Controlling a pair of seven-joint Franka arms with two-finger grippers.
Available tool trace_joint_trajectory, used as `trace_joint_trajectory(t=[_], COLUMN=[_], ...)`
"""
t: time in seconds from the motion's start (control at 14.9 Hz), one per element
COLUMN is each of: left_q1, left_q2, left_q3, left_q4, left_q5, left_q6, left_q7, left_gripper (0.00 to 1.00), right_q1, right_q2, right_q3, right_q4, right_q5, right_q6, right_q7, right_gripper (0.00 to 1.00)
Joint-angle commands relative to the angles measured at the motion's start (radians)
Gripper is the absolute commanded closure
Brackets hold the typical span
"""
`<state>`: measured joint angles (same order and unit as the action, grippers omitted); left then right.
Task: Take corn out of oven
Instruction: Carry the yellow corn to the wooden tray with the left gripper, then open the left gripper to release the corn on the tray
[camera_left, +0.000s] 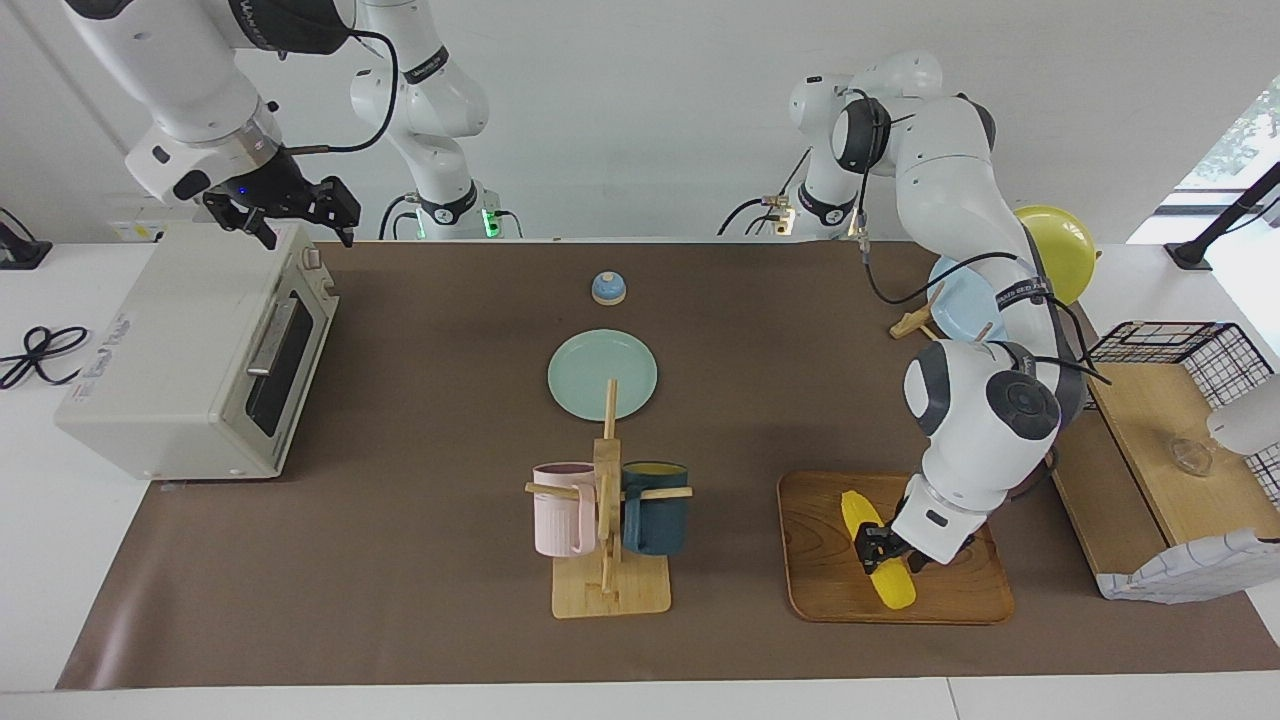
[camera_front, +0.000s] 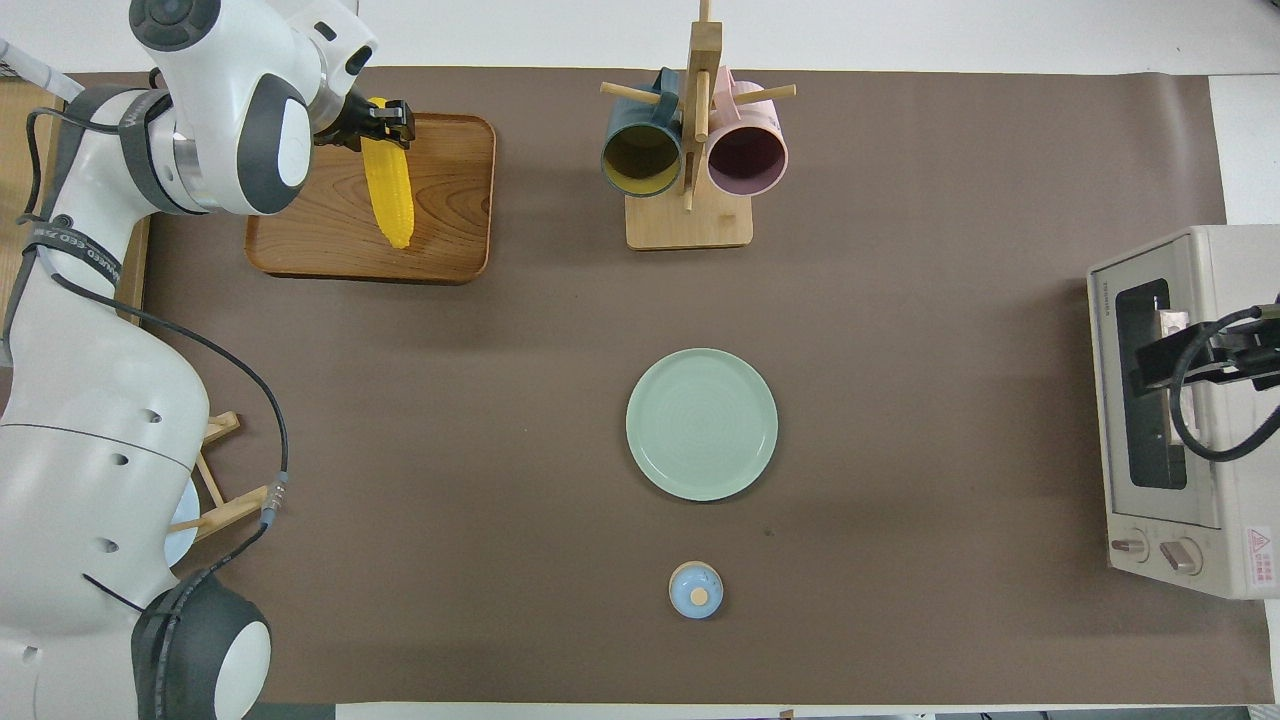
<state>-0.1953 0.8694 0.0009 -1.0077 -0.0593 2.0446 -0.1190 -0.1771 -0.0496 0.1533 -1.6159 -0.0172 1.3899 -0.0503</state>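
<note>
The yellow corn (camera_left: 877, 550) lies on a wooden tray (camera_left: 960, 590) at the left arm's end of the table; it also shows in the overhead view (camera_front: 390, 195). My left gripper (camera_left: 884, 549) is down on the tray with its fingers on either side of the cob, opening. The off-white oven (camera_left: 180, 360) stands at the right arm's end with its dark glass door closed; it also shows in the overhead view (camera_front: 1190, 410). My right gripper (camera_left: 305, 232) hangs open and empty over the oven's top edge.
A pale green plate (camera_left: 602, 374) lies mid-table. A wooden mug rack (camera_left: 608, 520) with a pink and a dark blue mug stands farther from the robots. A small blue knobbed lid (camera_left: 608, 288) sits nearer to them. A wire basket (camera_left: 1180, 345) and a wooden board (camera_left: 1160, 440) stand by the tray.
</note>
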Motion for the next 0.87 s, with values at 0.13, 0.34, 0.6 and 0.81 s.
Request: trace_joint_trajectory(t=[0.13, 0.34, 0.6, 0.81], left_q1=[-0.003, -0.003, -0.001, -0.006], left_q2=[-0.075, -0.192, -0.441, -0.545], left_q3=[0.008, 0.01, 0.011, 0.016], left_q4=[-0.019, -0.061, -0.259, -0.29], left_q5=[0.004, 0.003, 0.007, 0.012], left_q6=[-0.099, -0.22, -0.299, -0.446], left_q7=[0.009, 0.002, -0.017, -0.07], left_gripper=[0.0, 0.0, 0.0, 0.0], right_q1=[0.162, 0.174, 0.179, 0.176], right_q2=[0.011, -0.002, -0.015, -0.019], right_q3=[-0.19, -0.193, -0.202, -0.207], right_q4=[0.025, 0.008, -0.013, -0.018], right_q5=[-0.003, -0.003, -0.009, -0.009], right_q6=[-0.006, -0.049, -0.049, -0.031], right_q7=[0.026, 0.026, 0.015, 0.018], right_gripper=[0.0, 0.0, 0.0, 0.0])
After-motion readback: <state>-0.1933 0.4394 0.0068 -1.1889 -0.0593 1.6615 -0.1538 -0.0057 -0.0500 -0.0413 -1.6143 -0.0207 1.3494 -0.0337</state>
